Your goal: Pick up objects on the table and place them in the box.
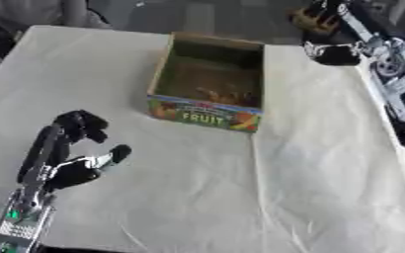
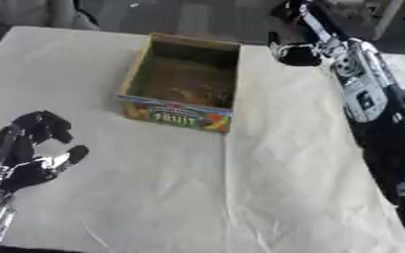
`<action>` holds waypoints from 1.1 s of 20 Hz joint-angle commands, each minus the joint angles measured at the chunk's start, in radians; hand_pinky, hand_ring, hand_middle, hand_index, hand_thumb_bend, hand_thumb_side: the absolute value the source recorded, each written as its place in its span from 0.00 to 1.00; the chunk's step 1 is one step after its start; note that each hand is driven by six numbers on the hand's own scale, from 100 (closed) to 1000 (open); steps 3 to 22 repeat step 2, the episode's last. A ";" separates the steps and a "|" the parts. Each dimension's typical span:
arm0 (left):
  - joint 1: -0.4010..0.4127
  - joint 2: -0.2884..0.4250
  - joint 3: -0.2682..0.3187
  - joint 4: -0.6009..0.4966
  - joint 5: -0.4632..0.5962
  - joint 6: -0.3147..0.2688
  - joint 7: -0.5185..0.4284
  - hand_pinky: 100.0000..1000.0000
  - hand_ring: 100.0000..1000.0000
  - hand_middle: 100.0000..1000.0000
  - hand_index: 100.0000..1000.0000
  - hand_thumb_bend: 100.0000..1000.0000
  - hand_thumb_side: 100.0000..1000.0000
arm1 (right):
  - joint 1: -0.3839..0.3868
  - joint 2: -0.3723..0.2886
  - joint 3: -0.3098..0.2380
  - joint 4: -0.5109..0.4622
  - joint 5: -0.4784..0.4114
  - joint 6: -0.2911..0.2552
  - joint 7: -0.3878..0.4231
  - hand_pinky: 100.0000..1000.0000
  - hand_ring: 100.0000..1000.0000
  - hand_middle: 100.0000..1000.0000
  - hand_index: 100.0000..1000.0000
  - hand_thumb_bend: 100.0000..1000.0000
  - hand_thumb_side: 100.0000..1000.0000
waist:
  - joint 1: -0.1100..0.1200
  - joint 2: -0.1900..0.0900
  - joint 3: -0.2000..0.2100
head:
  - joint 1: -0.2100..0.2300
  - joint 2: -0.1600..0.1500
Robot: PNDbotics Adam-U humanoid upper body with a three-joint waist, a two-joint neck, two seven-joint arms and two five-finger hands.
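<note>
Left hand [image 1: 72, 148], black with silver joints, hovering low left over white-clothed table [image 1: 309, 188], fingers curled, holding nothing. Right hand [image 2: 297, 52] reaching beyond far right corner of open cardboard box [image 1: 208, 81] labelled FRUIT; fingers open.

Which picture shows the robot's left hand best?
The left eye view. There the left hand shows its fingers and palm above the white table, cut off at the wrist, fingers curled and holding nothing. In the right eye view it sits at the picture's left edge, and the edge cuts off the forearm.
</note>
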 commanded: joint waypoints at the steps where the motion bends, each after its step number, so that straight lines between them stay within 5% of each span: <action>1: -0.003 0.022 0.012 -0.013 -0.003 0.000 0.006 0.48 0.45 0.46 0.54 0.72 0.26 | 0.021 -0.047 0.002 -0.094 -0.054 0.047 -0.038 0.66 0.66 0.65 0.75 0.00 0.44 | -0.001 -0.010 -0.002 | 0.008 0.006; 2: -0.002 0.022 0.013 -0.013 -0.004 0.000 0.008 0.48 0.45 0.46 0.54 0.72 0.26 | 0.039 -0.054 0.003 -0.117 -0.070 0.061 -0.045 0.67 0.66 0.64 0.75 0.00 0.64 | -0.002 -0.009 -0.005 | 0.009 0.006; 22: -0.002 0.022 0.013 -0.013 -0.004 0.000 0.008 0.48 0.45 0.46 0.54 0.72 0.26 | 0.039 -0.054 0.003 -0.117 -0.070 0.061 -0.045 0.67 0.66 0.64 0.75 0.00 0.64 | -0.002 -0.009 -0.005 | 0.009 0.006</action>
